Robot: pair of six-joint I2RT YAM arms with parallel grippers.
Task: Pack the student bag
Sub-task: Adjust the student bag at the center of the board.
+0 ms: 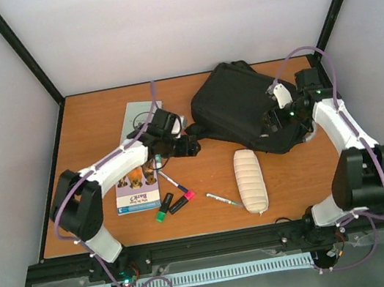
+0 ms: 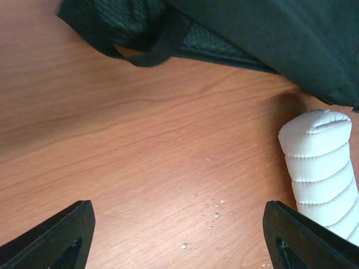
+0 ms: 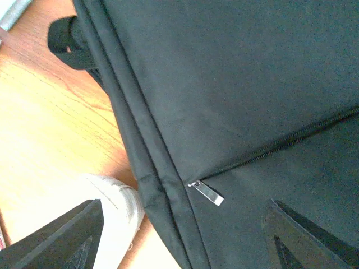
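Left claw [image 1: 191, 146] stands wide open and holds nothing; its wrist view shows only bare tabletop [image 2: 140, 145] between its two dark fingers [image 2: 56, 238]. The student bag [image 1: 241, 105] lies flat at the rear right of the tabletop, just beyond this claw. Its near corner and a black strap [image 2: 148, 50] lie ahead of the fingers but apart from them. To this claw's right lies a cream ribbed pencil case [image 1: 250, 179], lengthwise toward the bag, with its far end close to the bag's front edge (in the right wrist view a pale corner of it sits right up against the bag's seam).

Right claw [image 1: 275, 121] hangs over the right part of the bag, likewise spread wide and gripping nothing. Black fabric fills most of the space between its fingers [image 3: 61, 238]. A zip line runs slantwise across that fabric, and the metal zip pull [image 3: 206, 192] lies about midway between the fingertips, well clear of both. Whether the fingertips rest on the fabric I cannot tell.

Left of the bag, partly under the left arm, lies a book [image 1: 134, 176]. Near it on the tabletop are a blue-tipped pen [image 1: 171, 179], a green marker [image 1: 164, 208], a red marker [image 1: 182, 202] and a slim silver pen [image 1: 224, 199].
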